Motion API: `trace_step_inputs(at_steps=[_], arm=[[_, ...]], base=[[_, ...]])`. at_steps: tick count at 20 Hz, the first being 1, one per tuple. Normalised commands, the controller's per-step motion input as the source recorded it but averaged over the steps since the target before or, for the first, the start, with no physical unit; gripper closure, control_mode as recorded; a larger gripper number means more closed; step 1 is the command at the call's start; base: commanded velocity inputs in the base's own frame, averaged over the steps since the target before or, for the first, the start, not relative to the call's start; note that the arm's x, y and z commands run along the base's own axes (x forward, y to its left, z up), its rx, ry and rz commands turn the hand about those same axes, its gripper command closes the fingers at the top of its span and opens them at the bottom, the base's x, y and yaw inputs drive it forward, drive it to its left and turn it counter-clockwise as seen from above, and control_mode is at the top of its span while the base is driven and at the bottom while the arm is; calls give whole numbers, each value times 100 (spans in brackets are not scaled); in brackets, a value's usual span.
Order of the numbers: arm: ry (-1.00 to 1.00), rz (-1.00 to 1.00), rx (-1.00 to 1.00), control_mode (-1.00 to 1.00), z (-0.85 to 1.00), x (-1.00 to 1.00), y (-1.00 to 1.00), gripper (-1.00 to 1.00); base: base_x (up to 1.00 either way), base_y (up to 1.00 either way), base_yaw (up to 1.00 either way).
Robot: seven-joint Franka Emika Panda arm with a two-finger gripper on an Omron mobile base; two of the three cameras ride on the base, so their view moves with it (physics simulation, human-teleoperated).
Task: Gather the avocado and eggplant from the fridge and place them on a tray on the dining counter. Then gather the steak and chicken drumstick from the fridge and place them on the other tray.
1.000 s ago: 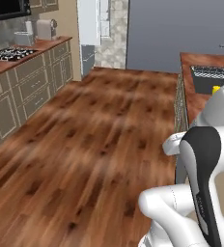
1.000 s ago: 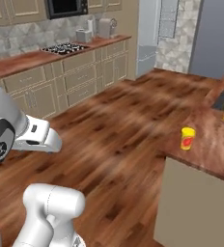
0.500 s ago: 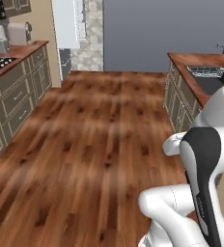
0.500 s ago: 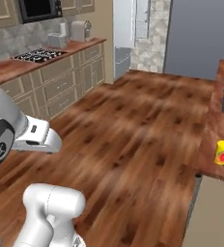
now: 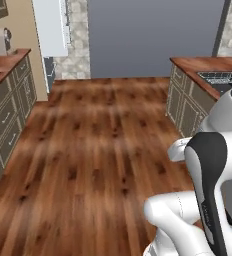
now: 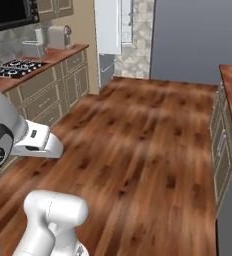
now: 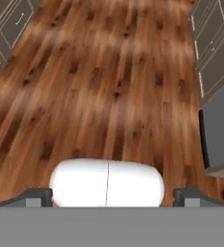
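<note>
My gripper (image 7: 112,197) is open in the hand view. Its two dark fingertips (image 7: 37,195) stand far apart at the bottom, with nothing between them, and it points down at the wooden floor (image 7: 109,82). A tall grey-blue wall, with a tall white unit, likely the fridge, to its left, stands at the far end of the aisle, straight ahead; it is also in the right base view (image 6: 198,40). The avocado, eggplant, steak, chicken drumstick, trays and dining counter are out of view.
A wood-topped counter with a stove (image 6: 15,67) and small appliances (image 6: 58,35) runs along the left. On the right a counter with a dish rack (image 5: 218,76) sits over grey cabinets (image 5: 185,107). A wide strip of floor (image 5: 98,140) lies between them.
The whole picture has shifted: the base has driven forward down the aisle toward the grey-blue wall. The counters have slid outward past the views. The arm's pose is unchanged and the gripper stays open.
</note>
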Motion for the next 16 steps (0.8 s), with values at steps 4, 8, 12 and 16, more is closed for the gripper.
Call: trace_step_inputs(at_steps=[4, 8, 12, 16], arm=[[0, 0, 0, 100, 0, 0, 0, -100], [0, 0, 0, 100, 0, 0, 0, -100], [0, 0, 0, 100, 0, 0, 0, -100], [0, 0, 0, 100, 0, 0, 0, -100]], base=[[100, 53, -23], [100, 39, -17], [100, 21, -10], [100, 5, -2]])
